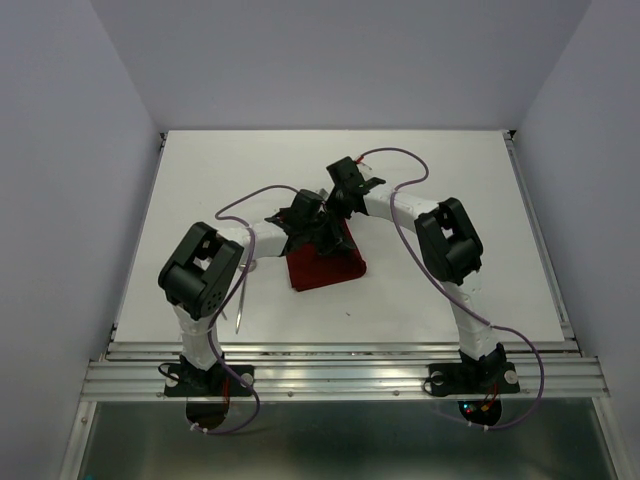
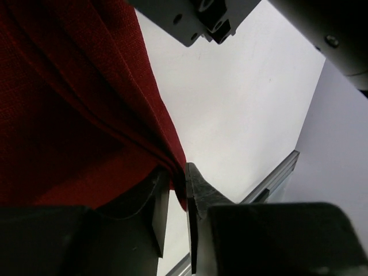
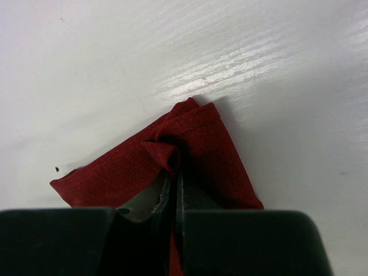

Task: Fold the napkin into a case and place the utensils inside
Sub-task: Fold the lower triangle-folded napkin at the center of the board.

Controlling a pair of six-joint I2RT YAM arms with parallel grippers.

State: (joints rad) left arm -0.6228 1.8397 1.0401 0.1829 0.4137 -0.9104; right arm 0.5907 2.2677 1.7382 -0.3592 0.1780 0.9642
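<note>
The dark red napkin (image 1: 325, 265) lies folded in a small bundle at the middle of the table. My right gripper is at its far edge, my left one over its right part. My left gripper (image 1: 308, 222) has its jaws drawn in round a bunched edge of the napkin (image 2: 69, 115); the cloth fills the gap between the fingertips of the gripper (image 2: 175, 178). My right gripper (image 3: 174, 175) is shut on a pinched corner of the napkin (image 3: 213, 149), which folds over its tips. One slim silver utensil (image 1: 241, 305) lies on the table beside the left arm. Another utensil shows there, partly hidden by the arm.
White table (image 1: 450, 200) with walls on three sides. A metal rail (image 1: 340, 370) runs along the near edge by the arm bases. Part of the right arm (image 2: 213, 23) hangs close above my left gripper.
</note>
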